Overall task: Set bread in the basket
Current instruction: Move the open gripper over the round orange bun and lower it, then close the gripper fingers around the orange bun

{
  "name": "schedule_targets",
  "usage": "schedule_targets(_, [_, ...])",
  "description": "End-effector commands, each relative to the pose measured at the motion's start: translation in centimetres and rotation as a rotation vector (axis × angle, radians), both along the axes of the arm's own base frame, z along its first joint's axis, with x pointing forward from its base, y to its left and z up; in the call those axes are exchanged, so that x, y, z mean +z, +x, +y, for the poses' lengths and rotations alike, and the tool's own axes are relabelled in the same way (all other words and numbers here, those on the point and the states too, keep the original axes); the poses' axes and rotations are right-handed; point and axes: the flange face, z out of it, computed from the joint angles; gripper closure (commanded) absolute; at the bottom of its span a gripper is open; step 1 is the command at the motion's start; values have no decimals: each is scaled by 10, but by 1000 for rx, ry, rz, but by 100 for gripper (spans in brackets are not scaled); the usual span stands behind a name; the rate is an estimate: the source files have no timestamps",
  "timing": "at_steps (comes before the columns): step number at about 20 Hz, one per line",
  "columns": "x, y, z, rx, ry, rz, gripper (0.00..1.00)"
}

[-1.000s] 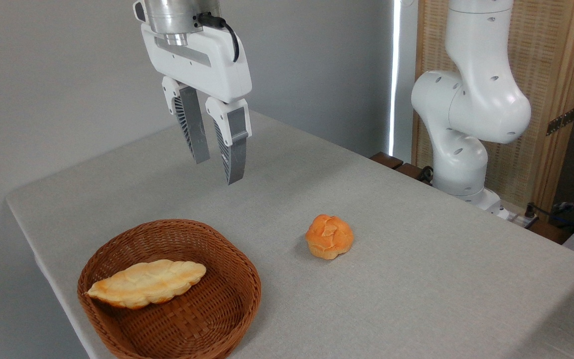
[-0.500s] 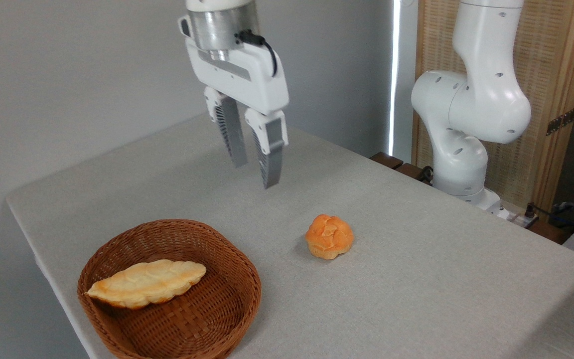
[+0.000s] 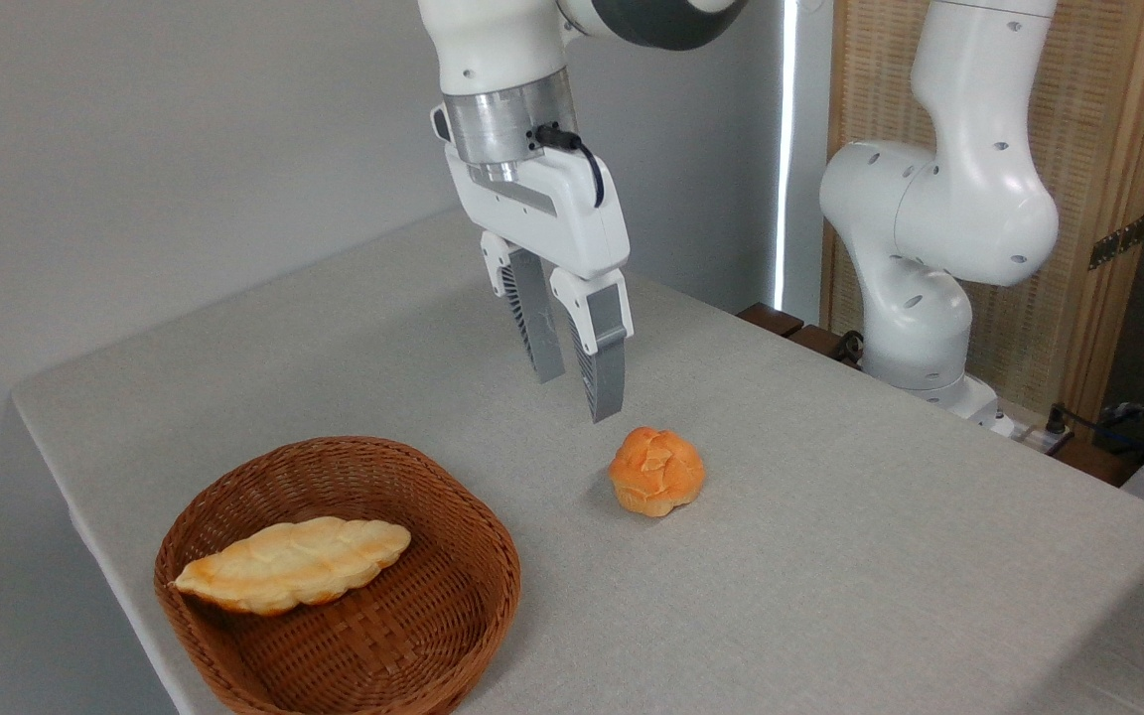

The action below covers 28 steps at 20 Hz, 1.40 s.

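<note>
**Q:** Where does the job stand?

**A:** The bread (image 3: 656, 471) sits on the table (image 3: 830, 556), well apart from the basket (image 3: 423, 636). My gripper (image 3: 578, 395) hangs empty above it, fingers widely parted.

**Q:** Your plan?

**A:** I'd centre over the bun, descend, squeeze gently.

**Q:** Anything unclear?

**A:** The basket's near rim is cut off; a long loaf (image 3: 292, 562) lies inside.

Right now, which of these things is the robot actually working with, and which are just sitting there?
Part of the job:
- round orange bun, on the table
- wicker basket
- hand, open, empty, above the bun

Just there:
- braided loaf, already in the basket
- table
</note>
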Motion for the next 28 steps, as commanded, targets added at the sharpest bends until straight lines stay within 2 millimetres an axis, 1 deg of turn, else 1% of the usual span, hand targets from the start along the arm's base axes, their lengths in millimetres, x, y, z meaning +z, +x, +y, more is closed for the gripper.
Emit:
schedule_targets(1, [-13,-10,4,-58,14,16,0])
schedule_targets(6, [-41,-19,5,-64,19,76,0])
schedule_targets(10, [-68,-31,5,-64,18,130,0])
schedule_targets(13, [-80,-35,6,-61,15,153,0])
schedule_targets(18, [-89,-38,6,-62,15,161,0])
schedule_targets(21, [-91,-36,5,-65,13,146,0])
schedule_targets(26, [-100,-40,7,-82,14,166,0])
schedule_targets(28, [-101,-40,7,-88,13,168,0])
